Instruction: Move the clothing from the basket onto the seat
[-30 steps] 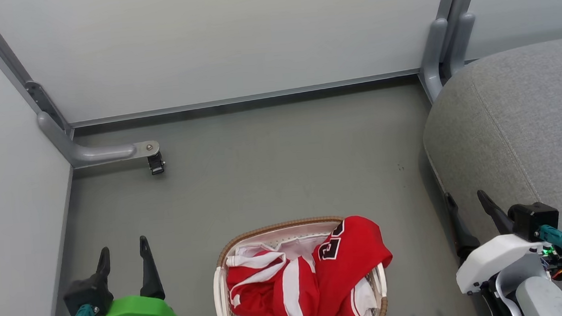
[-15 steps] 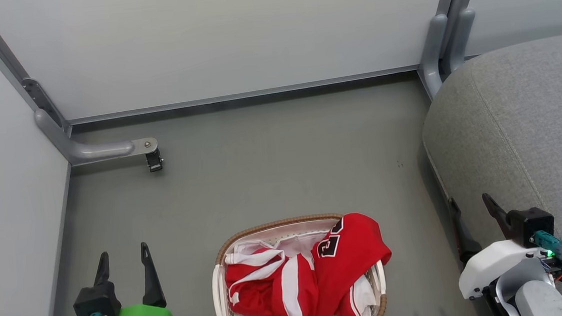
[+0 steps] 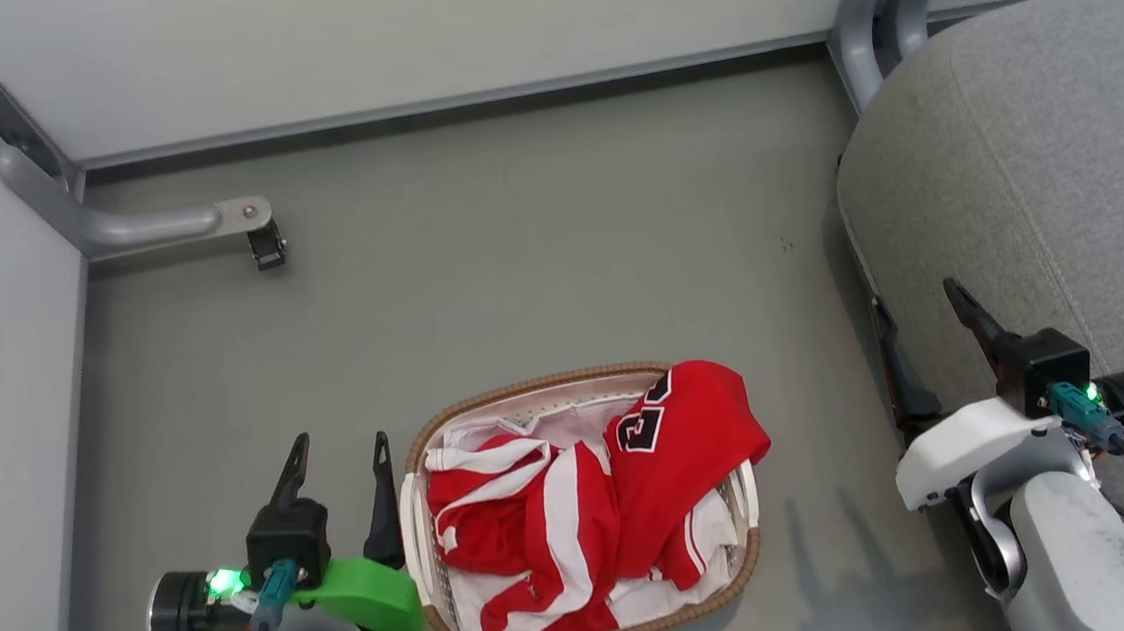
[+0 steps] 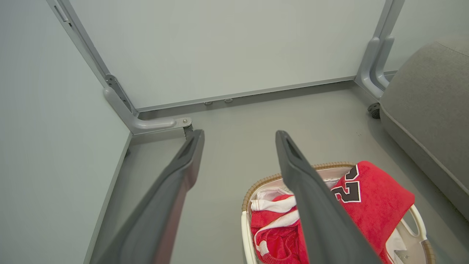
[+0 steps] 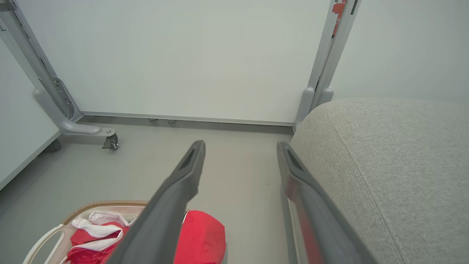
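The basket [image 3: 527, 383] stands on the grey floor, heaped with the clothing: a red jersey [image 3: 682, 436] with black numbers draped over its right rim, and a red white-striped garment [image 3: 528, 519] to its left. My left gripper [image 3: 341, 443] is open just off the basket's left side, its right finger close to the rim. In the left wrist view the open left gripper [image 4: 240, 134] looks over the basket [image 4: 263, 181] and jersey [image 4: 373, 198]. My right gripper [image 3: 914, 300] is open at the edge of the seat [image 3: 1042, 167]. The right wrist view shows the open right gripper [image 5: 240, 145] beside the seat [image 5: 384, 154].
White wall panels close the space at the back and left. A grey metal foot with a caster [image 3: 255, 234] juts out at the back left, and grey posts [image 3: 860, 21] stand at the seat's far corner. Bare floor [image 3: 537, 257] lies beyond the basket.
The camera has tipped down, so the whole picture shifted up. My left gripper has moved right, closer to the basket's left rim. The clothing lies as before.
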